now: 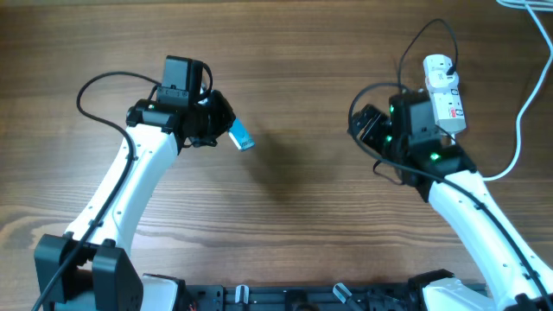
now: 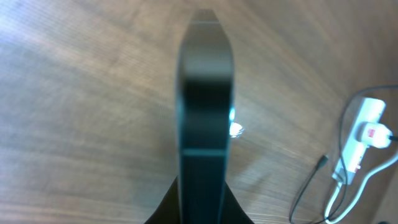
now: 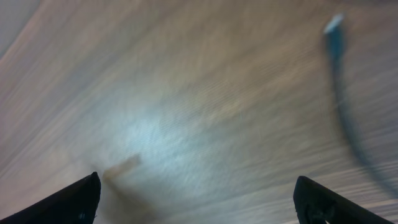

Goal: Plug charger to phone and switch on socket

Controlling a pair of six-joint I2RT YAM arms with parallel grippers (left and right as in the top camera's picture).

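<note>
Well apart from the white elongated socket [image 1: 445, 91] with its rounded ends and red-marked label, on the left arm's side of the brown wooden table [image 1: 302, 225], the small rectangular phone [image 1: 243, 136] with the cyan screen is gripped by the left gripper [image 1: 220, 125], whose fingers are clamped on it. It appears raised above the wood. In the left wrist view the phone is seen edge-on as a dark slab with one end pointing outward; this hold is judged to leave an end free to take the connector.

The thin black charger [image 1: 412, 43] is seen looping past the far end of the socket, where its plug appears already seated. Its small connector tip [image 2: 322, 160] lies loose on the table just beside the socket.

The right gripper [image 3: 196, 180] is spread wide and holds nothing, hovering over the table beside the socket. Its view is blurred, and only a cable end is dimly made out at the upper right. That tip is judged to be its target. The plugging-in is not yet done, and the state of the switch cannot be told.
</note>
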